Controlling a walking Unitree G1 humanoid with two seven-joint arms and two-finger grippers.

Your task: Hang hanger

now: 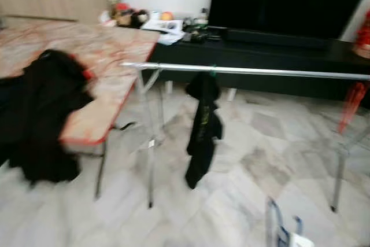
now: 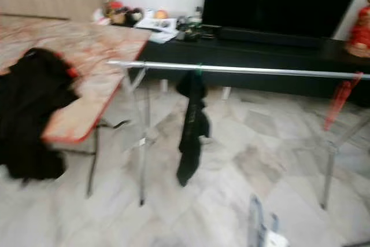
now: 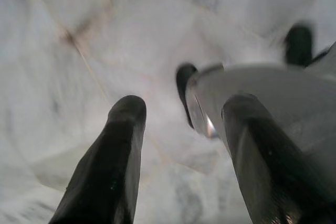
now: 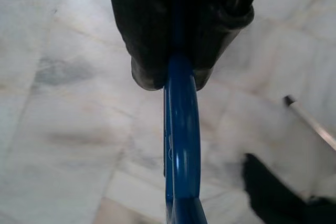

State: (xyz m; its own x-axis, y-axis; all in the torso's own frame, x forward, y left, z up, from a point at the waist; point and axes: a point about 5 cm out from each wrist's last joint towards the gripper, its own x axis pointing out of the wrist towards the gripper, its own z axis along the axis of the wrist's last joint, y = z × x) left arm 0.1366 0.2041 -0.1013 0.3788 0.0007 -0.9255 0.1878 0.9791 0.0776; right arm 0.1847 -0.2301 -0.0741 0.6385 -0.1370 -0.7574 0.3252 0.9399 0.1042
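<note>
The right gripper (image 4: 176, 74) clamps a blue hanger (image 4: 181, 145) above the marble floor (image 4: 63, 129), near a silver clothes rail (image 1: 260, 72) where a black garment (image 1: 202, 128) hangs. The left gripper (image 3: 181, 116) hangs idle, fingers spread apart.

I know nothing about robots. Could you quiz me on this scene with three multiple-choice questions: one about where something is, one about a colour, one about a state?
1. Where does the dark garment hang?
A. on the silver rail
B. on the black TV unit
C. on a wall hook

2. What colour is the hanger in the right gripper?
A. red
B. blue
C. white

3. How are the left gripper's fingers?
A. shut on cloth
B. shut on the rail
C. open, holding nothing

Answers: 1 A, it dangles from the bar above the floor. 2 B, a blue strip runs out from between the fingers. 3 C, bare floor shows between them.
</note>
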